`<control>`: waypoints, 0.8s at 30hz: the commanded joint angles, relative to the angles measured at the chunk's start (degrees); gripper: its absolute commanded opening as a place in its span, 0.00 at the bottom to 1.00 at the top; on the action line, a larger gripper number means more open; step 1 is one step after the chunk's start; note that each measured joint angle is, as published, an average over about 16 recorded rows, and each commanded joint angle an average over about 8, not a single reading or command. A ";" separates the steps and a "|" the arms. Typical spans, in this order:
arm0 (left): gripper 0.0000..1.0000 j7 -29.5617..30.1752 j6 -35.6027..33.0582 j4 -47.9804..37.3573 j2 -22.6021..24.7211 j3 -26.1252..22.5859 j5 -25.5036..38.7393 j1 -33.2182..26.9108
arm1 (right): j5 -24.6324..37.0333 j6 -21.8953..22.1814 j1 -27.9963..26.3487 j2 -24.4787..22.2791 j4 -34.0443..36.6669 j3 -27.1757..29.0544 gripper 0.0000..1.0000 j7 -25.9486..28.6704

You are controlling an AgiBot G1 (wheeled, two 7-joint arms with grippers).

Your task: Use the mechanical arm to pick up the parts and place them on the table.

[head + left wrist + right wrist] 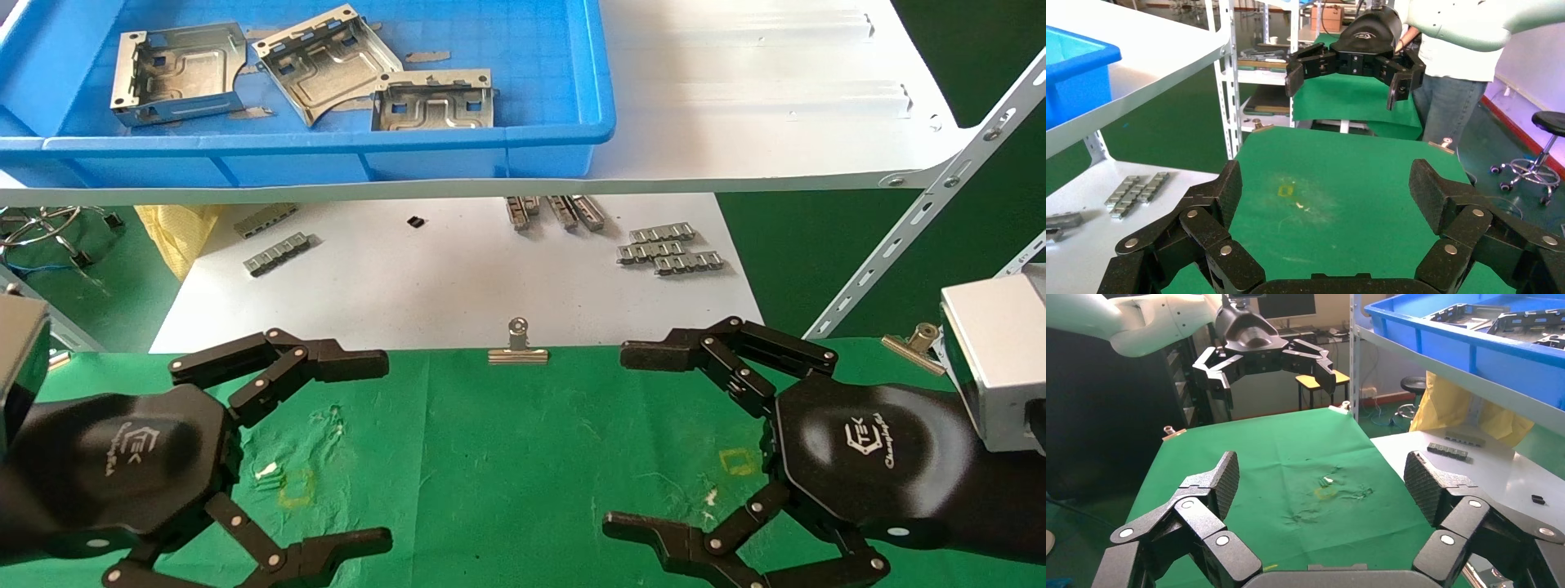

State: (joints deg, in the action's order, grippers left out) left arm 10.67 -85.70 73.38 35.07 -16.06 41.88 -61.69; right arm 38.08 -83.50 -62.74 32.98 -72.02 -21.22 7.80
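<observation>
Three silver brackets lie in the blue bin (327, 147) on the white shelf: one at the left (176, 73), one in the middle (327, 61), one at the right (433, 102). They also show in the right wrist view (1523, 321). My left gripper (386, 451) is open and empty, high over the left of the green cloth table (507, 457). My right gripper (617, 441) is open and empty over the table's right. Each faces the other across the cloth. The left wrist view shows its own gripper (1327, 190) open, the right wrist view likewise (1322, 481).
The white shelf (735, 98) overhangs a lower white board (449, 278) with grey ridged strips (670, 249). A binder clip (517, 347) sits on the cloth's far edge. A slotted metal strut (923, 212) slants at the right. A person (1462, 61) stands beyond the table.
</observation>
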 commanded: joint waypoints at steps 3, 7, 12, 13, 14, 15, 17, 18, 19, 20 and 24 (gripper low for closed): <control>1.00 0.00 0.00 0.00 0.00 0.00 0.00 0.00 | 0.00 0.00 0.00 0.00 0.00 0.00 1.00 0.00; 1.00 0.00 0.00 0.00 0.00 0.00 0.00 0.00 | 0.00 0.00 0.00 0.00 0.00 0.00 1.00 0.00; 1.00 0.00 0.00 0.00 0.00 0.00 0.00 0.00 | 0.00 0.00 0.00 0.00 0.00 0.00 1.00 0.00; 1.00 0.00 0.00 0.00 0.00 0.00 0.00 0.00 | 0.00 0.00 0.00 0.00 0.00 0.00 1.00 0.00; 1.00 0.00 0.00 0.00 0.00 0.00 0.00 0.00 | 0.00 0.00 0.00 0.00 0.00 0.00 0.88 0.00; 1.00 0.00 0.00 0.00 0.00 0.00 0.00 0.00 | 0.00 0.00 0.00 0.00 0.00 0.00 0.75 0.00; 1.00 0.00 0.00 0.00 0.00 0.00 0.00 0.00 | 0.00 0.00 0.00 0.00 0.00 0.00 0.50 0.00; 1.00 0.00 0.00 0.00 0.00 0.00 0.00 0.00 | 0.00 0.00 0.00 0.00 0.00 0.00 0.38 0.00; 1.00 0.00 0.00 0.00 0.00 0.00 0.00 0.00 | 0.00 0.00 0.00 0.00 0.00 0.00 0.25 0.00; 1.00 0.00 0.00 0.00 0.00 0.00 0.00 0.00 | 0.00 0.00 0.00 0.00 0.00 0.00 0.12 0.00; 1.00 0.00 0.00 0.00 0.00 0.00 0.00 0.00 | 0.00 0.00 0.00 0.00 0.00 0.00 0.00 0.00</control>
State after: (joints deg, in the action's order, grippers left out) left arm 10.67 -85.70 73.38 35.07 -16.06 41.88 -61.69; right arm 38.08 -83.50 -62.74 32.98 -72.02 -21.22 7.80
